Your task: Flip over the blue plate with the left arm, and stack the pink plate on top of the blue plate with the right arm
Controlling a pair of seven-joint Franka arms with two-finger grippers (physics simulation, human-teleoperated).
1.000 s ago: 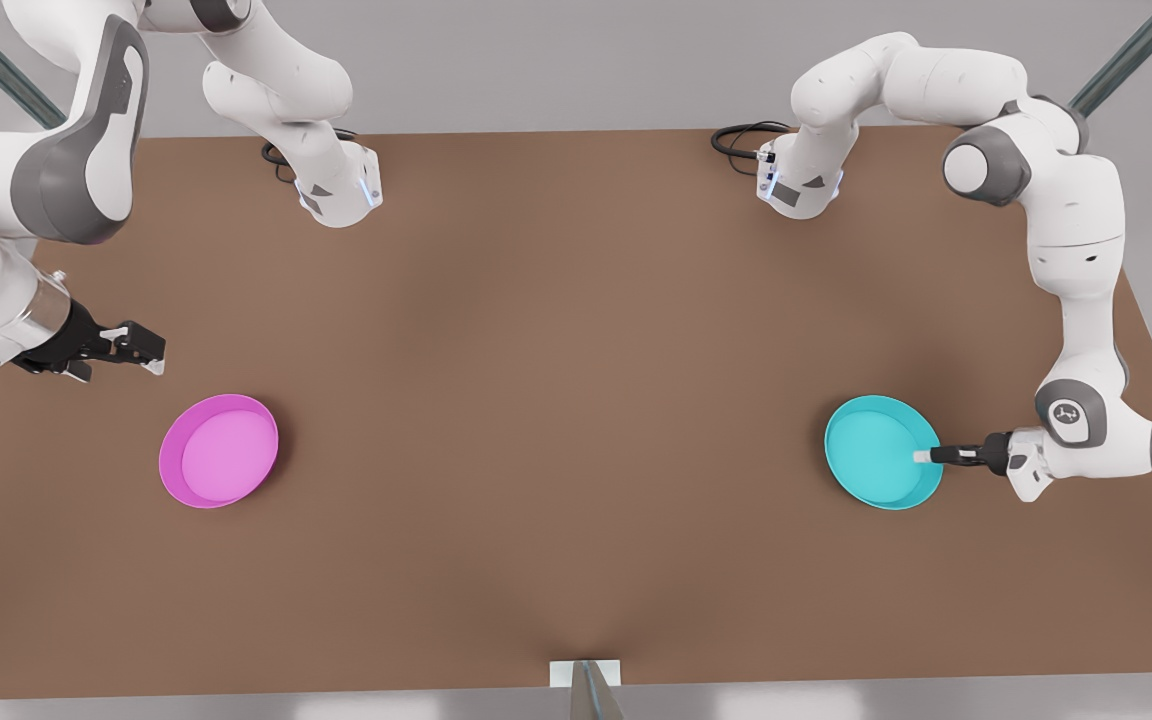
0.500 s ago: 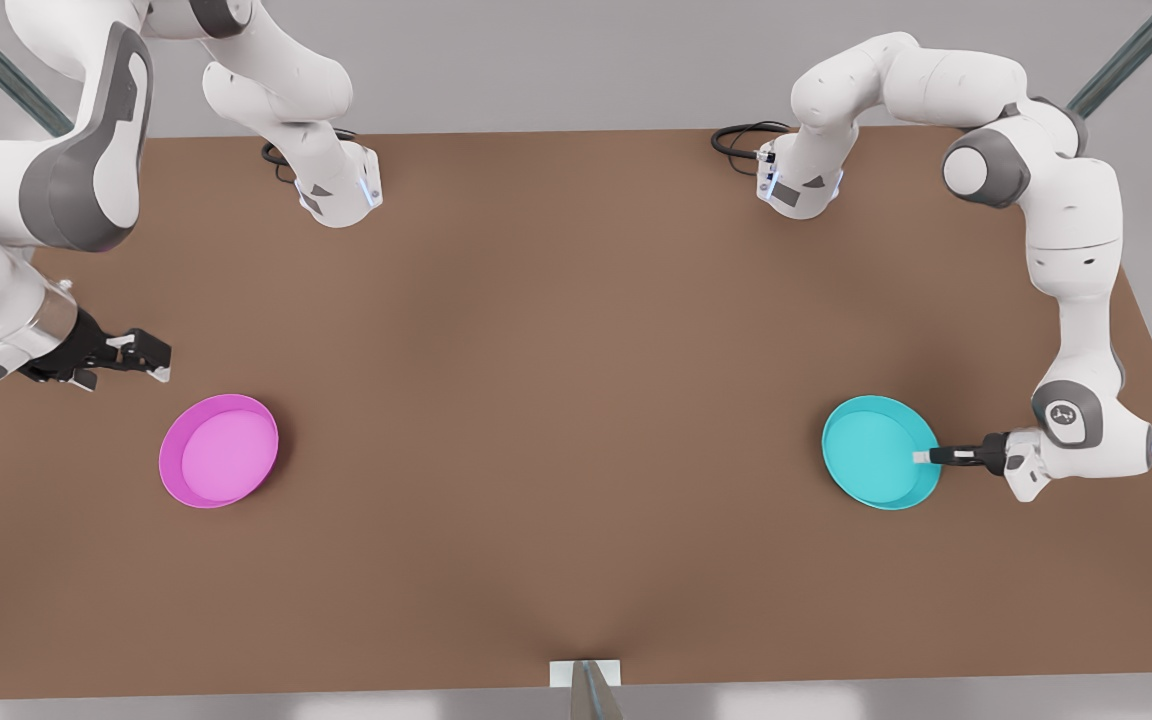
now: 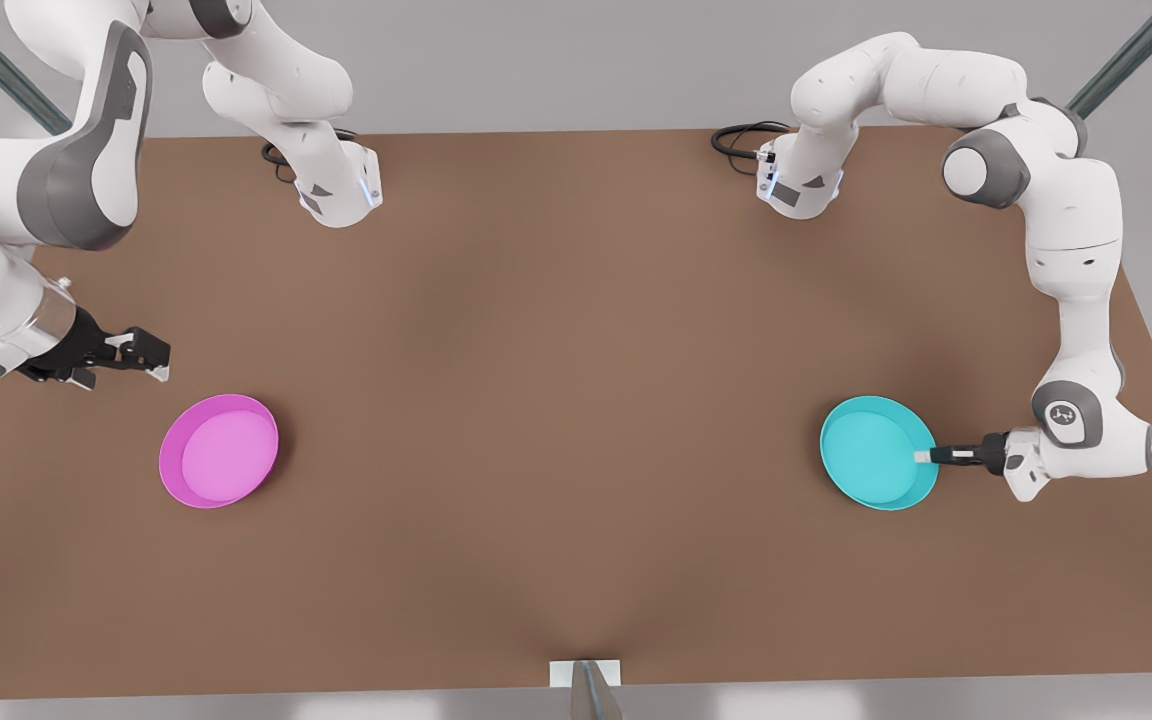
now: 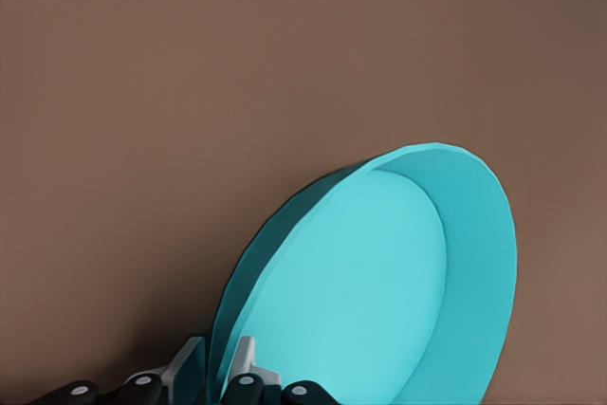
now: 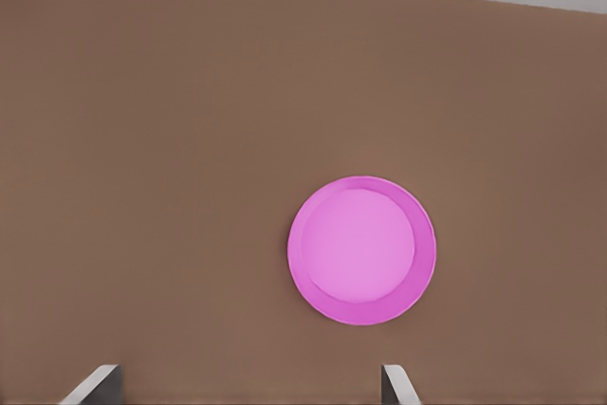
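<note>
Blue plate (image 3: pixel 876 465) sits near the front view's right side of the brown table (image 3: pixel 556 400), open side up. Left gripper (image 3: pixel 923 457) is clamped on the plate's rim, on the side toward its own arm. The left wrist view adds what the front view can't resolve: one finger (image 4: pixel 248 359) inside the dish, the other outside, wall pinched between them, plate (image 4: pixel 379 291) looking tilted up. Pink plate (image 3: pixel 219 450) lies flat, open side up, near the front view's left side, well apart from the blue one. Right gripper (image 3: pixel 146 355) hovers beside it, not touching, holding nothing. The right wrist view shows its fingertips (image 5: pixel 95 384) spread wide, with the pink plate (image 5: pixel 361 249) out ahead of them.
</note>
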